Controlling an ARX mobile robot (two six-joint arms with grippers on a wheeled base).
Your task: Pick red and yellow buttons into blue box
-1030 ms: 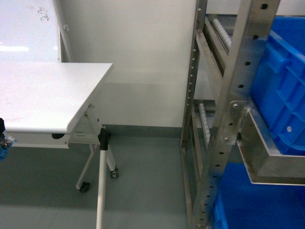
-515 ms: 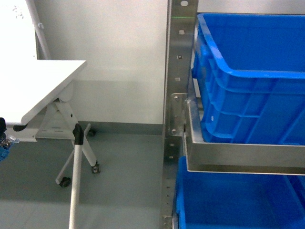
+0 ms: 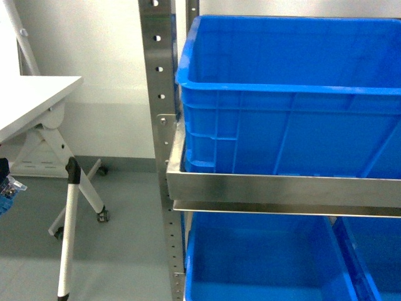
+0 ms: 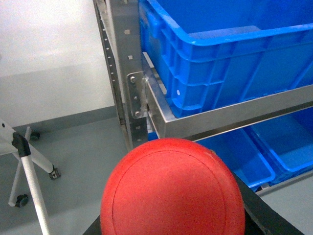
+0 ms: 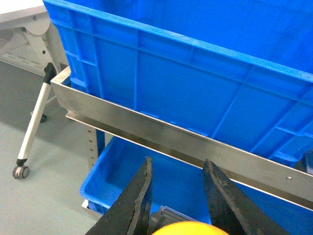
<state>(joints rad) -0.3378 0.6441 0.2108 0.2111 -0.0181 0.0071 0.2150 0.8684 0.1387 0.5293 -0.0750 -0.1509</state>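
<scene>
From the head camera, the steel rack [image 3: 164,157] and the blue box [image 3: 288,94] on its shelf have slid leftward since a second ago, now filling most of the view, while the white folding table [image 3: 34,100] has shrunk to the left edge. A lower blue bin [image 3: 263,263] sits beneath; neither shows contents here. At the left wrist, the red button [image 4: 172,188] fills the foreground, its cap hiding the left gripper, so I cannot tell its grip. At the right wrist, the right gripper [image 5: 178,196] has its black fingers [image 5: 139,196] spread either side of the yellow button [image 5: 190,228], contact hidden, below the box.
</scene>
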